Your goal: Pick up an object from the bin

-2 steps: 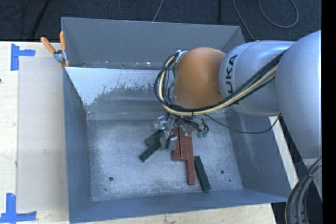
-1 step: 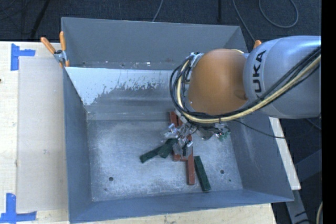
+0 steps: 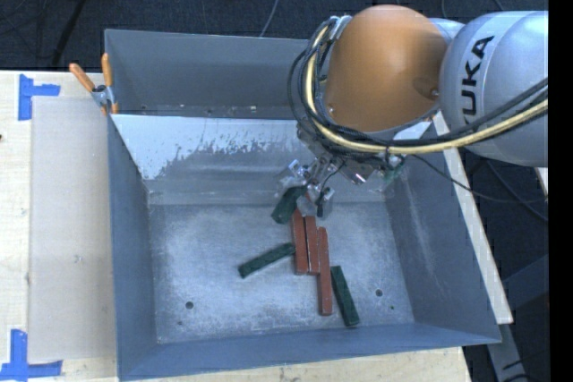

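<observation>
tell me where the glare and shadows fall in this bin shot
Camera view: glare whitens the bin's far sloped wall; the orange wrist cover shows a soft highlight; the floor around the brown sticks looks evenly lit, without hard shadows.

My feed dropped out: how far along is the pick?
Done: the gripper is low in the bin, at the far ends of two brown sticks, beside a dark green piece. In hand: the approach; nothing visibly lifted. Left: grasp and lift one.
</observation>
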